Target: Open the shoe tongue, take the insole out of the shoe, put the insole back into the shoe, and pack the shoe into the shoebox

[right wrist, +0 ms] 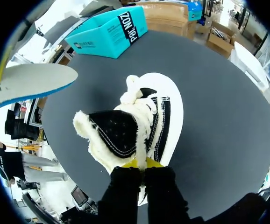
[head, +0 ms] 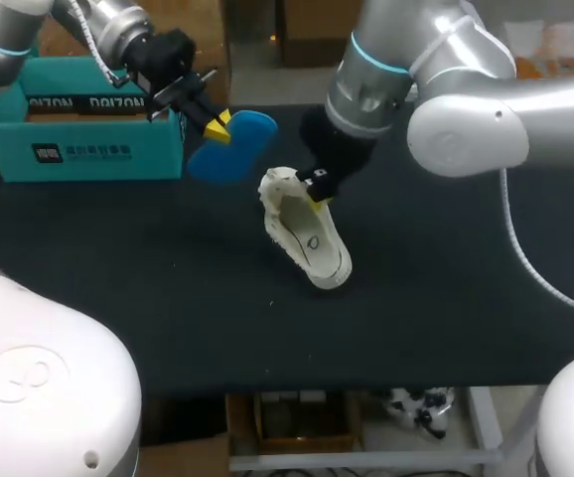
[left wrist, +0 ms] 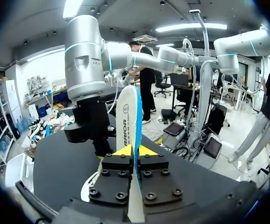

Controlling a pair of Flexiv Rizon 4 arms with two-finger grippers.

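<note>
Shoe [head: 312, 243] lay nearest, at mid-surface [head: 168, 318], opening end turned away from the camera. R pincer [head: 319, 193] sat at that far end of the shoe, closed on its fleecy rim, prob. to hold the shoe steady and keep the mouth spread for the insole's return. Just beyond the shoe, apart from it, L pincer [head: 217, 124] gripped the insole [head: 237, 149], clamped across its two faces near the middle w/ one end sticking out toward the shoe. I judged that hold left the free end ready to feed into the mouth. Farthest from the shoe, past the insole, stood the teal shoebox [head: 83, 149], well apart, there for the packing step.

Views differed. Head view gave only the insole's blue face and showed the R grip on the shoe's rim. L wrist view showed the insole [left wrist: 128, 121] edge-on btwn the L pincer [left wrist: 135, 150] tips: white top, blue underside, both faces pressed. R wrist view showed the R pincer [right wrist: 144, 163] nipping the fleece rim. It also showed what I took for the tongue [right wrist: 111, 133], black quilted w/ fleece edge, folded out, and the shoebox [right wrist: 109, 32] beyond the shoe.
</note>
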